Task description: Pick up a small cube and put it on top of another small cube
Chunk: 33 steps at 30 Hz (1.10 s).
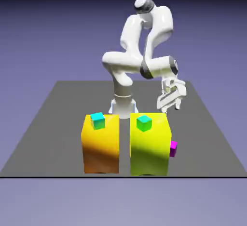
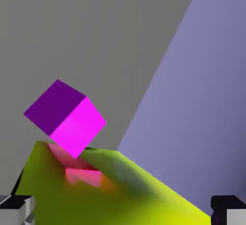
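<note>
Tool (image 1: 170, 105) pre-grasp, no blue cube in either view.
Tool spread, empty, hovers behind yellow block (image 1: 149, 145) on ext. view's right; hand view shows magenta cube (image 2: 67, 118) at left. Cyan cube (image 1: 98, 120) sits atop orange-yellow block (image 1: 100, 145), raised, free on top for stacking.

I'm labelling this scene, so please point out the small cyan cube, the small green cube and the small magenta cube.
Small cyan cube (image 1: 98, 120): exterior view, its top face.
Small green cube (image 1: 144, 123): exterior view, its front face.
Small magenta cube (image 2: 77, 129): hand view, its bright lit face.
</note>
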Tool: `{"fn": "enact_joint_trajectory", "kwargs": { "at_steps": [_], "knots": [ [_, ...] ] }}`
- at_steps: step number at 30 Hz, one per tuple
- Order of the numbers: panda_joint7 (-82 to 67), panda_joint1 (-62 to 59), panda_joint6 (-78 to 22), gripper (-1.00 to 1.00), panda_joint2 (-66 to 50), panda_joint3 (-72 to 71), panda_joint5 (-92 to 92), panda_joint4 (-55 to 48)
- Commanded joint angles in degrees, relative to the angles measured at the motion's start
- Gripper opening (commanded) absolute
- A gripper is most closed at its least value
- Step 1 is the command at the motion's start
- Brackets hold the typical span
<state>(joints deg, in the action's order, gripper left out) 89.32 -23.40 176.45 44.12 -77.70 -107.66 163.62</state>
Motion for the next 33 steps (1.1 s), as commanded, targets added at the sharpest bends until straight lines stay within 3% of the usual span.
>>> {"fn": "enact_joint_trajectory", "kwargs": {
  "at_steps": [1,17,30,31,33],
  "knots": [
    [1.09,-0.56,0.06,0.0,0.27,-1.8,-2.5,0.06],
    [18.44,-9.48,0.96,0.0,4.51,-30.57,-42.36,1.03],
    [21.01,-30.93,-10.1,0.0,7.81,-47.09,-44.44,-5.15],
    [21.01,-30.93,-10.1,-1.0,7.81,-47.09,-44.44,-5.15],
    [20.78,-28.86,-9.02,-1.0,7.5,-45.52,-44.3,-4.55]
  ]
}}
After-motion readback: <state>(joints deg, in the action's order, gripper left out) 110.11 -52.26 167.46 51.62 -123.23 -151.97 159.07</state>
